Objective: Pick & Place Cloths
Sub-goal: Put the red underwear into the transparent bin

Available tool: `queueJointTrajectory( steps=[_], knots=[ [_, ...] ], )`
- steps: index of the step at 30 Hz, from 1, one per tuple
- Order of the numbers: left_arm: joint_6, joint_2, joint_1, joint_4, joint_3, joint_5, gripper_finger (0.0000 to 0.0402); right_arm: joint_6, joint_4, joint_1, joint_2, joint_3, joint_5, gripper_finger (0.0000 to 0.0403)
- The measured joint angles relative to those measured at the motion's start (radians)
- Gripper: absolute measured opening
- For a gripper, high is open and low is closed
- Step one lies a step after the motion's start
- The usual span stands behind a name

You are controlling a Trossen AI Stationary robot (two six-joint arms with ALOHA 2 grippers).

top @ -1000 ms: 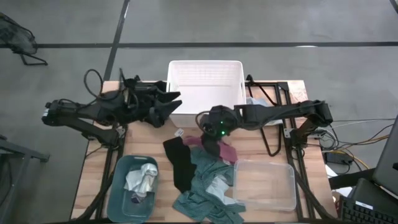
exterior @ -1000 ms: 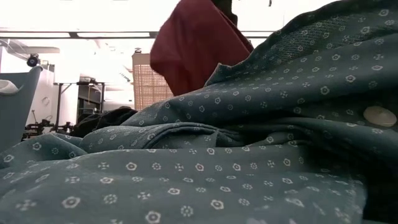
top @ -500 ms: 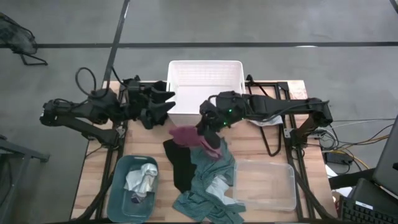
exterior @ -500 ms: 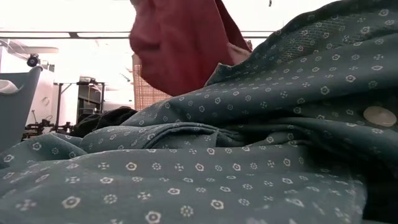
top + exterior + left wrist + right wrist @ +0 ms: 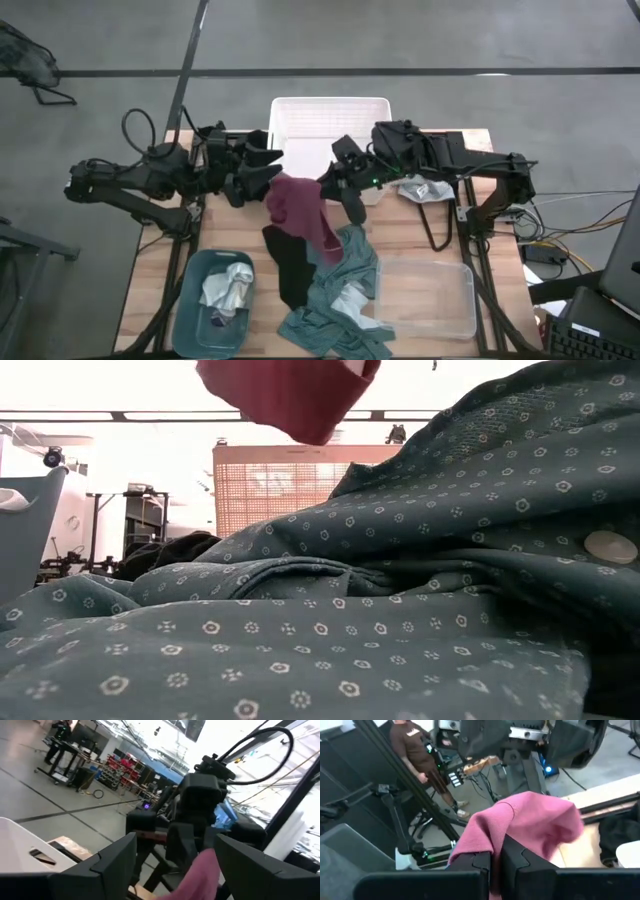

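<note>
The right gripper (image 5: 338, 182) is up off the table with the maroon cloth (image 5: 300, 208) pinched between its fingers (image 5: 470, 870), pressed tight on the fabric. The cloth hangs clear in the air, draping down toward the pile, just in front of the white bin (image 5: 330, 122) at the far middle of the table. From table level its lower edge (image 5: 290, 395) dangles well above the teal cloth (image 5: 400, 560).

So this is the carry step: one cloth lifted, not yet placed. The teal cloth (image 5: 335, 290) and the black cloth (image 5: 290, 262) lie heaped at the near middle, and a white-grey cloth (image 5: 228, 290) sits in the teal bin (image 5: 190, 300) at near left. The clear bin (image 5: 425, 298) at near right looks bare.

The left gripper (image 5: 262, 170) waits just left of the hanging cloth, fingers (image 5: 110, 857) spread wide and pointing at it.

Next, by my reading: either a handover to that spread left claw, or a swing over a bin and release. Either way the trailing fabric must clear the bin's rim before the pinch lets go.
</note>
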Motion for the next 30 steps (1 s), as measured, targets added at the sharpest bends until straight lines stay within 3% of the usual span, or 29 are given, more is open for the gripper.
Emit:
queueJointTrajectory(
  steps=[22,30],
  knots=[
    [0.001,0.003,0.000,0.028,0.000,0.005,0.0271,-0.004,-0.507,0.137,-0.006,0.310,0.006,0.0008],
    [0.020,0.024,0.000,0.027,-0.001,0.006,0.0271,0.071,-0.651,0.202,-0.006,0.364,0.027,0.0008]
  ],
)
